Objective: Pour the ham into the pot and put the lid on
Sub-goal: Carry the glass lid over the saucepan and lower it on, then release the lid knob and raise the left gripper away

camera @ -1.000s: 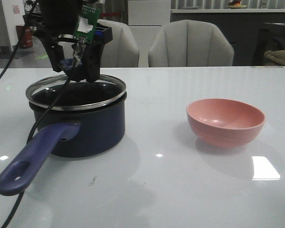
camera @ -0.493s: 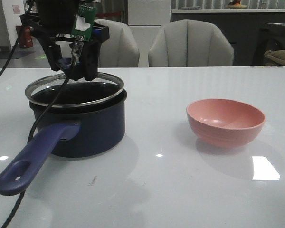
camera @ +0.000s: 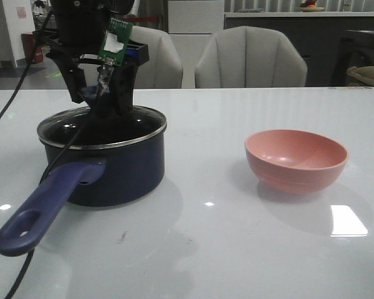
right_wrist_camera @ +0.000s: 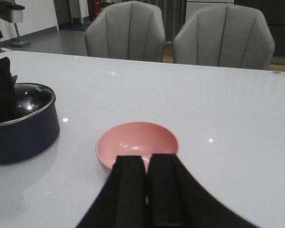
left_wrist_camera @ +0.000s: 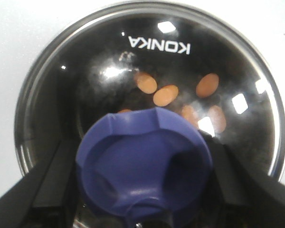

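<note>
White table (camera: 237, 249): lid (camera: 137, 124) flush on pot (camera: 124, 174)

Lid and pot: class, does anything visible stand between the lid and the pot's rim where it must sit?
Nothing visible does. The lid lies on the pot, metal rim on the pot's edge, with ham seen through the glass. The left gripper is at the knob.

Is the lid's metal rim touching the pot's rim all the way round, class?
Touching, on the side that shows. In the front view the lid sits level on the pot with no gap along the near rim; the far side is hidden.
</note>
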You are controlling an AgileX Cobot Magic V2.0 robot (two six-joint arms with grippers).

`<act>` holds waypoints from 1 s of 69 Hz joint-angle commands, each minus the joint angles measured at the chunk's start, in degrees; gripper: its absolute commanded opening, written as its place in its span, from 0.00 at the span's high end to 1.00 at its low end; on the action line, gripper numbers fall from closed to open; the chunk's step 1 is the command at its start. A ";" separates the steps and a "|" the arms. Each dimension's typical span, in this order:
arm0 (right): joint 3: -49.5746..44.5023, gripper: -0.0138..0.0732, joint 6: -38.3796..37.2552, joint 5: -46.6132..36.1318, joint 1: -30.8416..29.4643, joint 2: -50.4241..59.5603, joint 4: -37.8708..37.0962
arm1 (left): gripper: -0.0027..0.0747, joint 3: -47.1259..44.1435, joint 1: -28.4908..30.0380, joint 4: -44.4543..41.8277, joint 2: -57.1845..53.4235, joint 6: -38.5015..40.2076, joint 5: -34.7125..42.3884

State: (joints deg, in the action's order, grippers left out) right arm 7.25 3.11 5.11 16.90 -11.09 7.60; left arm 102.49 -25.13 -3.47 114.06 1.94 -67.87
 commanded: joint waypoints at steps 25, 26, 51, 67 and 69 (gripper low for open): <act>1.68 0.67 0.58 -4.48 0.05 -0.44 -0.40 | 0.23 4.77 0.15 0.37 -1.84 0.07 -1.82; 1.68 0.67 0.58 -4.48 0.05 -0.44 -0.40 | 0.23 5.00 0.15 0.37 -2.16 0.07 -1.94; 1.68 0.67 0.58 -4.48 0.05 -0.44 -0.40 | 0.23 0.87 0.15 0.41 -13.53 0.07 0.72; 1.68 0.67 0.58 -4.48 0.05 -0.44 -0.40 | 0.23 -12.49 0.15 0.41 -27.24 0.07 8.59; 1.68 0.67 0.58 -4.48 0.05 -0.44 -0.40 | 0.23 -14.50 0.15 0.41 -28.88 0.07 9.89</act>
State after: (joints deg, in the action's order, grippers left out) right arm 7.25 3.11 5.11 16.90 -11.09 7.60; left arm 92.19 -25.13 -3.16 92.78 1.94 -63.48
